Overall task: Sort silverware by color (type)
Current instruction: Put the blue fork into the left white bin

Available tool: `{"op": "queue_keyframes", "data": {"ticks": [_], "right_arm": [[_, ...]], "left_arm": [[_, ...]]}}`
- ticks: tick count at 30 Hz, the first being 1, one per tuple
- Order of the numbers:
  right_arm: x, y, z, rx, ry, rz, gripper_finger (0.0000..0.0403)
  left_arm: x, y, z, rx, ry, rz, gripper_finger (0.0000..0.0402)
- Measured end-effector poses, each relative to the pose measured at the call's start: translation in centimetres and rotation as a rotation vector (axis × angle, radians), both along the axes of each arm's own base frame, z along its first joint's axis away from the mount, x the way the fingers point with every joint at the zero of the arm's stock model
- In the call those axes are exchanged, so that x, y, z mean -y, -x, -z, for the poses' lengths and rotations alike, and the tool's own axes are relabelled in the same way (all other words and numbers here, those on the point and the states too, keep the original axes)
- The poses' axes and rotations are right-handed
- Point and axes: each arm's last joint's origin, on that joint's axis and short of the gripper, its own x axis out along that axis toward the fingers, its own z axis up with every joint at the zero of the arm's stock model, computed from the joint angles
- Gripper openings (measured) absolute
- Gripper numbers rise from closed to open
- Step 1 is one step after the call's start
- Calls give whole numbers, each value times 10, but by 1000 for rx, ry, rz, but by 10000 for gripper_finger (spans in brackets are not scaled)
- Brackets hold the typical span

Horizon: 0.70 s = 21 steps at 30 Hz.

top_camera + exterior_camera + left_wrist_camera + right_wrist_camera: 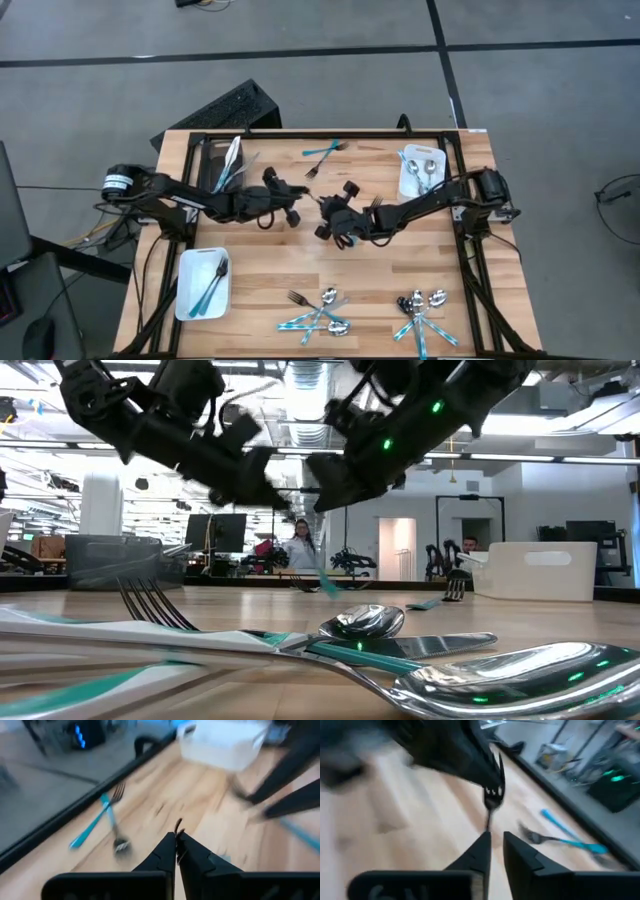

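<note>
Above the table's middle my two grippers meet over one fork [492, 790]. It is lifted clear, tines up, with its teal handle [325, 582] slanting down. My left gripper [177, 842], also seen from above [303, 208], is shut on it. My right gripper [496, 840], likewise seen from above [328, 208], faces it from the table's right. Its fingers are slightly apart and the fork's handle runs in between them. More silverware lies in two heaps [320, 315] [422, 312] at the near edge. My left gripper pinches the fork between its two fingers at the head, by the tines [490, 800]. The tines [178, 826] stick out past the fingertips. The fingers come from the table's left, slanting a little down, and the fork hangs clear of the table. My right gripper has the fork's handle [487, 822] between its parted fingers, close to one fingertip [482, 842]. Whether it touches the handle I cannot tell.
A teal-handled fork [322, 150] lies near the far edge, crossed with another. At the far right a white bin [405, 185] holds silver spoons. A dark bin [200, 160] with silver pieces stands far left, and a white bin [190, 290] with teal pieces near left.
</note>
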Motion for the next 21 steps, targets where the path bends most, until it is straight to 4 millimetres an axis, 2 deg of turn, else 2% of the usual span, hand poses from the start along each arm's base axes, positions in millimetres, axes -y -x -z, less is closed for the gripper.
{"op": "queue_keyframes", "data": {"ticks": [2,6,9,14,18,21], "right_arm": [[-1,5,-7,2,-56,-20,89],[-4,15,-14,-45,-113,-45,118],[-7,21,-20,-55,-125,-45,134],[-7,22,-20,-75,-123,-41,145],[-7,22,-17,-87,-120,-36,144],[-7,22,-17,-75,-134,-28,141]], "left_arm": [[0,8,-3,-62,20,-7,0],[7,34,-23,-190,61,47,0],[17,54,-52,-286,121,191,0],[36,86,-95,-490,290,418,0],[49,113,-129,-725,387,480,0],[55,123,-148,-770,467,485,0]]}}
